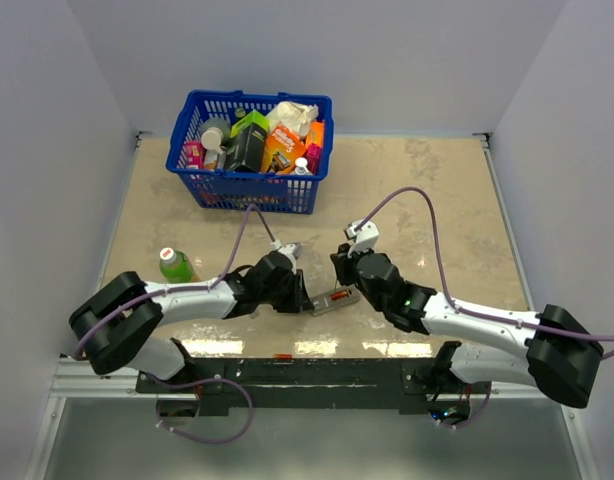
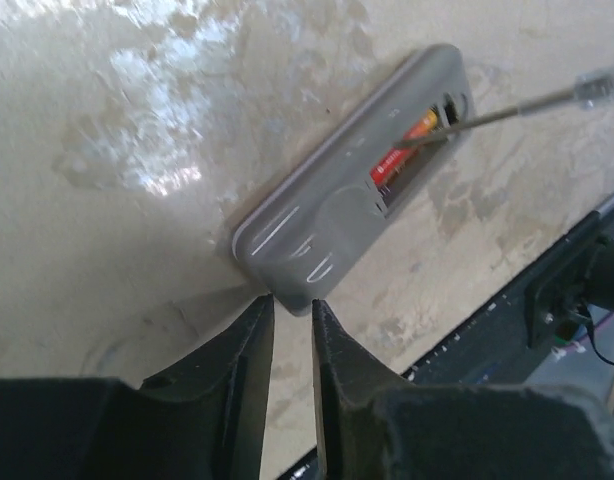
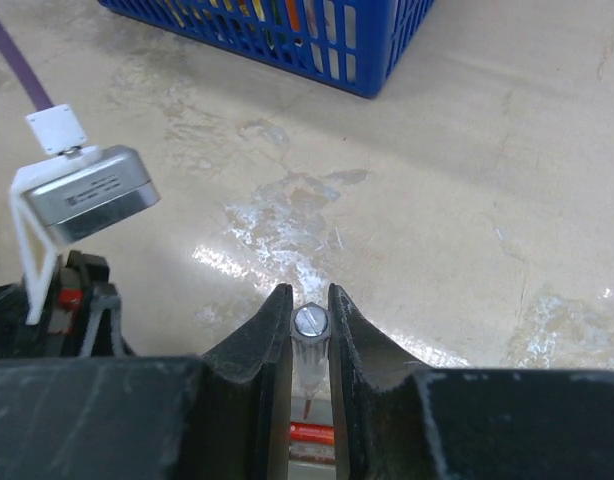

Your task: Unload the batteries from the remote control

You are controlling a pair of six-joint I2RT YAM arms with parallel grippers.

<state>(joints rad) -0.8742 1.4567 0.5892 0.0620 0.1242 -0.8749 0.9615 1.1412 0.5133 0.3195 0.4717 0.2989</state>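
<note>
Over on the left, a green bottle [image 1: 173, 264] is standing alone on the table [image 1: 437, 200]. Its label is too small to read. Behind it, a blue basket [image 1: 252, 150] is sitting at the back, heaped with boxes and packets. There is print on an orange packet and a green box, but none of it is coming through clearly enough to read.

Nearer the front edge, the left arm's jaws are standing narrow, with only a slim gap between the fingertips [image 2: 257, 330]. The tips are sitting right at the near corner of the remote control [image 2: 337, 215]. I cannot tell whether they are pinching it or only touching it.

The remote control is lying flat between the two arms, back side up, with its long recess uncovered. A red-orange battery [image 2: 402, 158] is lying in that recess. White lettering is running along its red wrapper, too blurred to make out.

From the right, a thin grey tool [image 2: 517, 105] is slanting in. Its tip is resting in the recess by the battery's yellow end. The right arm's jaws are clamping that tool between them, its round head showing at the fingertips [image 3: 272, 320].
</note>
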